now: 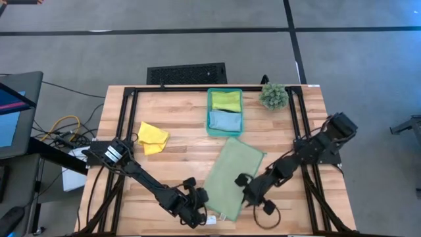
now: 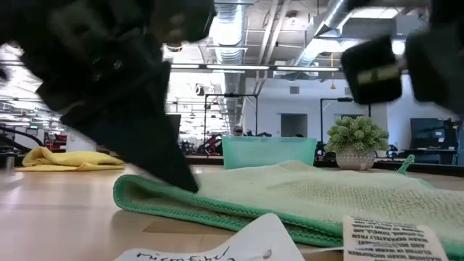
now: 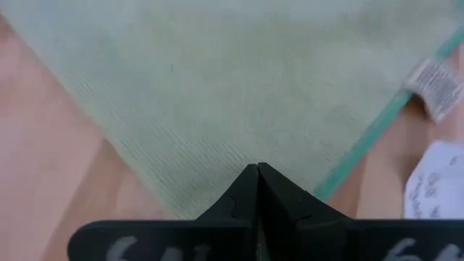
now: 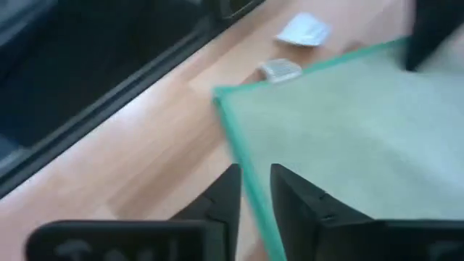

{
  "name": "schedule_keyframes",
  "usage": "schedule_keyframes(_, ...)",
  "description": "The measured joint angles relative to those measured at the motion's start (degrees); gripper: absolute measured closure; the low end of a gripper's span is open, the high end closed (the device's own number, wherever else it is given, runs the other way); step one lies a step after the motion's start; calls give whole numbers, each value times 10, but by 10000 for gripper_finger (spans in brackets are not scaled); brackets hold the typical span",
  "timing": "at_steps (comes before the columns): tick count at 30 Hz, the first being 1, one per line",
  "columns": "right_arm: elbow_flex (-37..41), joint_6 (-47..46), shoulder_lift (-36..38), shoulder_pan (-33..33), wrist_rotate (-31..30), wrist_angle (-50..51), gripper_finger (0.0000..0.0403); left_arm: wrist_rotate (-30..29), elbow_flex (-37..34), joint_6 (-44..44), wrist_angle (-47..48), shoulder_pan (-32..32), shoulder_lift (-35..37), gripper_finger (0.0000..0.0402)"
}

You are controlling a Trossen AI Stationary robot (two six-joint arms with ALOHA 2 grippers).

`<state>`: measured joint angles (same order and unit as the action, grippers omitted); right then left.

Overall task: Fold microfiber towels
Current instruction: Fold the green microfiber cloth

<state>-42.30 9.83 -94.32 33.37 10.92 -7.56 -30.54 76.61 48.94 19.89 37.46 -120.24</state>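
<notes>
The pale green towel (image 1: 231, 174) lies folded flat on the table, with its white tag (image 1: 212, 219) at the near corner. My left gripper (image 1: 199, 199) is shut at the towel's near left corner (image 3: 217, 156). My right gripper (image 1: 248, 189) stands at the towel's right long edge, slightly open, with the teal hem (image 4: 233, 138) running into the gap between its fingers. The yellow towel (image 1: 152, 137) lies crumpled at the left. The lime green towel (image 1: 225, 100) and the light blue towel (image 1: 224, 120) lie in the teal bin (image 1: 209, 112). My left gripper's shut fingertips (image 3: 257, 181) are down on the pale green towel's near left corner (image 2: 156, 190), slanting down from the near left. The fingers hide whether any layer is caught between them. The towel lies on the table, its folded edge slightly puffed.
A small green plant (image 1: 273, 95) stands at the far right, beside the bin. A loose white label (image 2: 217, 246) lies at the near edge by the towel's tag. The dark frame rails (image 1: 197, 88) run along the table's far, left and right sides.
</notes>
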Motion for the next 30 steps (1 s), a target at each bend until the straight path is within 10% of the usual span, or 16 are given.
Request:
schedule_keyframes(6,115,-76,4,-52,-3,-182,355,7,2,-12,6,1,-20,402)
schedule_keyframes(22,135,-114,77,-78,-34,-62,374,-13,106,-6,139,36,-31,402)
schedule_keyframes(30,177,-168,145,-93,-158,-3,391,-95,93,-48,104,30,-29,401)
